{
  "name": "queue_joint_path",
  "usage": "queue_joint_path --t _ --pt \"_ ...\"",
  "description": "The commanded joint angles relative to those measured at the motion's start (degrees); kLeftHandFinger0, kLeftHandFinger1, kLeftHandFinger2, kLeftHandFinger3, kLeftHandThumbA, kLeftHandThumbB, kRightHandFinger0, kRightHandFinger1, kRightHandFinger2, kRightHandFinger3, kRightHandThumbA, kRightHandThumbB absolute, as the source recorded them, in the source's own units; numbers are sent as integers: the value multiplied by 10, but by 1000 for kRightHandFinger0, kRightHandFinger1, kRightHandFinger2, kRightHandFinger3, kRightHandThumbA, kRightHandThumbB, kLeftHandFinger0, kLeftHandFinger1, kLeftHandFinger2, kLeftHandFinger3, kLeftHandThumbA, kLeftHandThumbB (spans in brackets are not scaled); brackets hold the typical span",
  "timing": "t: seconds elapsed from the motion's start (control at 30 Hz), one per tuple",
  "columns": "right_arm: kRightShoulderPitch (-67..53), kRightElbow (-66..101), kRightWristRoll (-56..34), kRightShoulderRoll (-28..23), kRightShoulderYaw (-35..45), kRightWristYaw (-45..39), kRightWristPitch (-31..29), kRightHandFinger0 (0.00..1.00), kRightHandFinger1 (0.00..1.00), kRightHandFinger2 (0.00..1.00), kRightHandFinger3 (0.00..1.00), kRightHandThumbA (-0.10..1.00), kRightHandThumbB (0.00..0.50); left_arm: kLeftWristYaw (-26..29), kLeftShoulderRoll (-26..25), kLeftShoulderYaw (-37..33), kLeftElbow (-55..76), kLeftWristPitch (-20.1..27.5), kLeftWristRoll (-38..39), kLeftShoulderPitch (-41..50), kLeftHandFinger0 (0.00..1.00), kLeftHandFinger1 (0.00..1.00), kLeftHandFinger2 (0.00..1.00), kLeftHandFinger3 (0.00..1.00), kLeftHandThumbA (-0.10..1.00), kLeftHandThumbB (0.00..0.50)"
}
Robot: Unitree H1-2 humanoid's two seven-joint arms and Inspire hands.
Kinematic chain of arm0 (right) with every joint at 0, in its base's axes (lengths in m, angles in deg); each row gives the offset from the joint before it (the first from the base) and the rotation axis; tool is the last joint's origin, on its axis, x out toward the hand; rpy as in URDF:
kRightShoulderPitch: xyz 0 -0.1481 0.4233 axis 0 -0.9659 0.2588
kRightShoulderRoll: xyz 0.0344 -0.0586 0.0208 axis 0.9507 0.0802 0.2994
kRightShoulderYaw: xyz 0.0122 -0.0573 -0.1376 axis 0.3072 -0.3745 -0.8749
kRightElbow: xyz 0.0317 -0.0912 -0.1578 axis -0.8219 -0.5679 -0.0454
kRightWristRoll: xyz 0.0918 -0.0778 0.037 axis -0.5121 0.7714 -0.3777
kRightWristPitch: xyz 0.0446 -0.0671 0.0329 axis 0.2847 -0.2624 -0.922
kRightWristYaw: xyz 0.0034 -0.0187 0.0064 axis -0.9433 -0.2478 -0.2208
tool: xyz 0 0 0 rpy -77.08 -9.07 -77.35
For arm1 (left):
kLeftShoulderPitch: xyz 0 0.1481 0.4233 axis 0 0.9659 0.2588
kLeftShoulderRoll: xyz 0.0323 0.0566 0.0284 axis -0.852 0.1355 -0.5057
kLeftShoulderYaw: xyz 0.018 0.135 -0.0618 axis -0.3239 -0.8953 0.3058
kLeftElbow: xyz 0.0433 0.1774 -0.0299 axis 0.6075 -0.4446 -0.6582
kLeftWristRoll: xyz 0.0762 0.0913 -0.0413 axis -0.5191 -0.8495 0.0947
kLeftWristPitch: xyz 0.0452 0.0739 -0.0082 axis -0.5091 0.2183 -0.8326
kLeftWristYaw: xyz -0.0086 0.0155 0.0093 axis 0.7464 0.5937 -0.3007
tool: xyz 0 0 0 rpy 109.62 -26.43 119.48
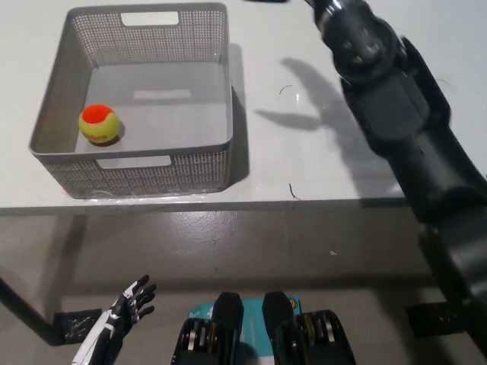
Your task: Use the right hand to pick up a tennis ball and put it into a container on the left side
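Observation:
A tennis ball (100, 125), yellow-green with an orange patch, lies on the floor of the grey mesh basket (163, 173), near its left wall. My black right arm reaches up over the table right of the basket. Its hand (340, 17) is at the picture's top edge, mostly cut off and well away from the ball. A dark fingertip shows along the top edge, and the hand's shadow on the table shows spread fingers with nothing in them. My white left hand (125, 310) rests low at the lower left, below the table edge, fingers apart and holding nothing.
The basket stands at the left of the white table (319, 167), close to the front edge. Grey floor lies below the table edge. A dark bar and a black patch (72, 325) sit at the lower left near my left hand.

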Motion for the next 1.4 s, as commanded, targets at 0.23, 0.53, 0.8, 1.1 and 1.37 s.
queue_joint_path --t 0.23,0.53,0.8,1.1,1.37 --pt "-252 451 -148 -58 96 -47 39 1000 1000 1000 1000 1000 257 -3 -10 16 8 15 21 -6 1000 1000 1000 1000 1000 271" --pt "-434 525 -228 -11 99 -41 36 1000 1000 1000 1000 979 193 0 -10 19 3 13 21 -15 1000 1000 1000 1000 1000 271" --pt "-534 435 -256 29 89 -60 -9 1000 1000 1000 1000 938 150 -3 -7 22 -3 20 22 -19 1000 1000 1000 1000 1000 263" --pt "-611 397 -317 43 85 -98 39 1000 1000 1000 1000 952 198 1 -4 29 -5 13 19 -25 1000 1000 1000 1000 1000 278" --pt "-651 386 -333 51 78 -108 49 1000 1000 1000 1000 916 118 -5 -8 36 -5 11 29 -30 1000 1000 1000 1000 1000 267"
